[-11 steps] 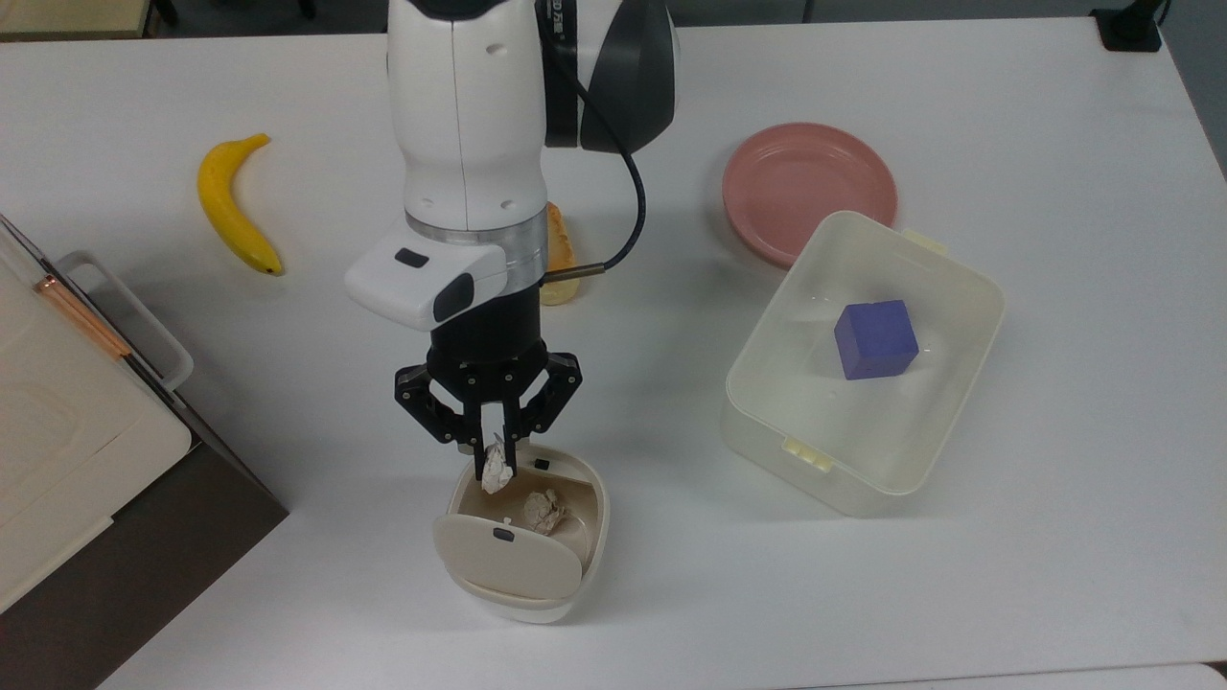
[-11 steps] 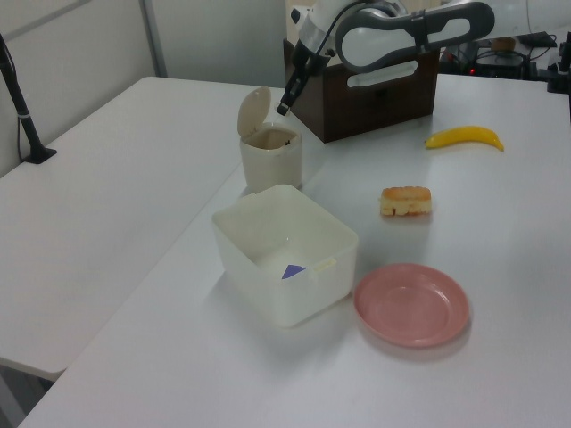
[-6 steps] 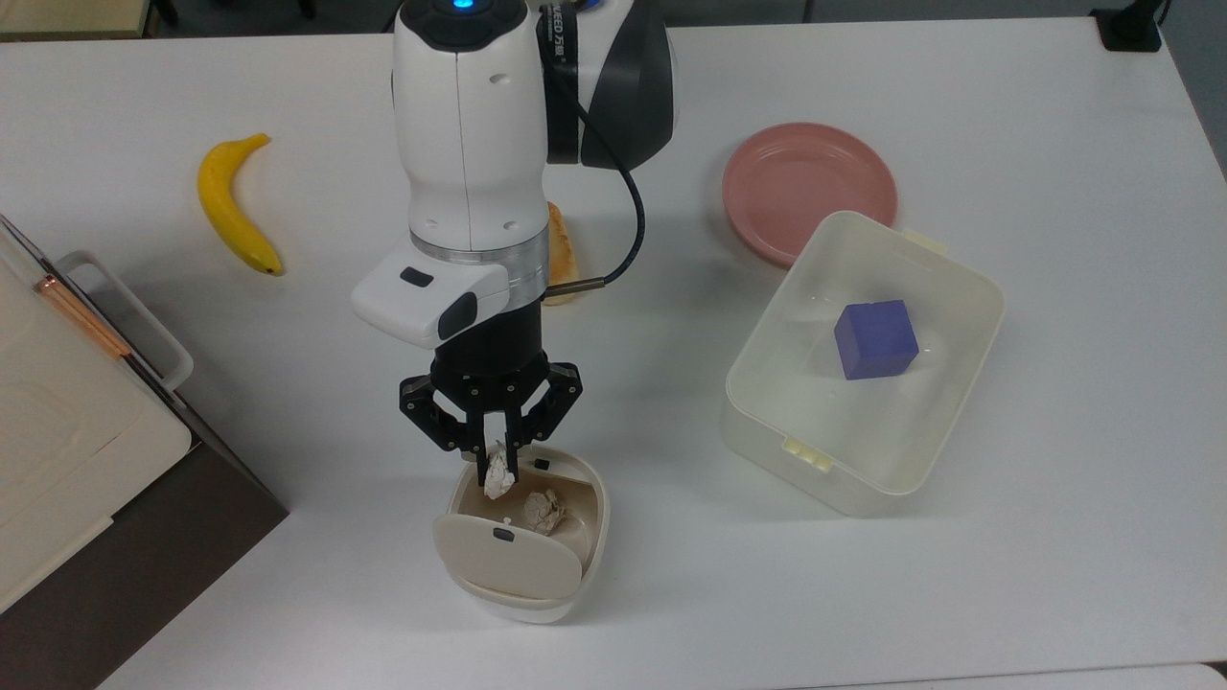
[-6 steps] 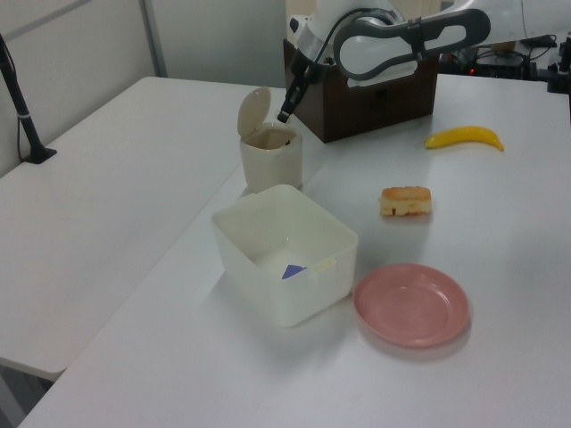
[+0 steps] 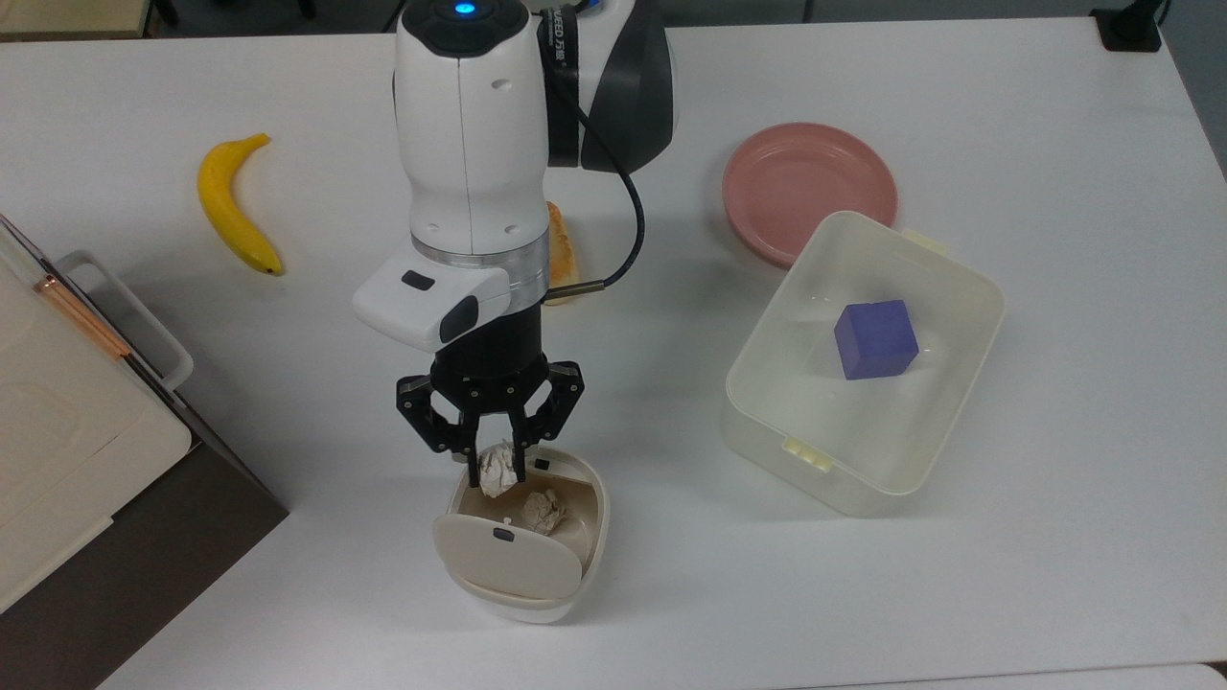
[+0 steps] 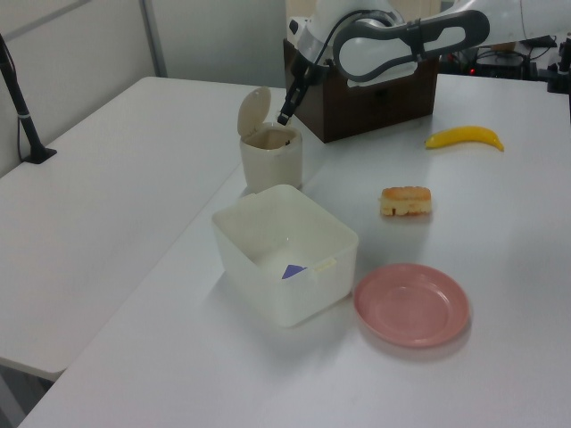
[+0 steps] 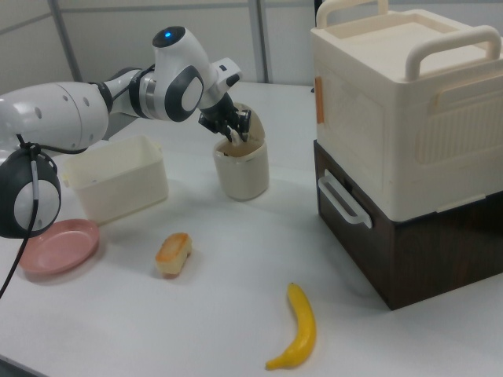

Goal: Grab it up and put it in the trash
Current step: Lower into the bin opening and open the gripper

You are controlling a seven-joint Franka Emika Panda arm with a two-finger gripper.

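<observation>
Gripper: we see the gripper [image 5: 497,467] pointing down over the open mouth of the trash bin [image 5: 594,537], its fingers pinched onto the small paper wad [image 5: 496,470].
Paper wad: we find it held between the fingertips, just above the bin's rim, at the edge nearest the arm in the top view.
Trash bin: it stands near the table's [image 5: 1054,192] bottom edge in the top view, flap lid [image 5: 508,559] swung open; a second, bigger paper wad [image 5: 544,511] lies inside.
Around: we note a cream tub [image 5: 944,422] holding a blue cube [image 5: 874,338], a pink plate [image 5: 808,186] beside it, a banana [image 5: 233,206], and a bread roll [image 7: 174,253].
</observation>
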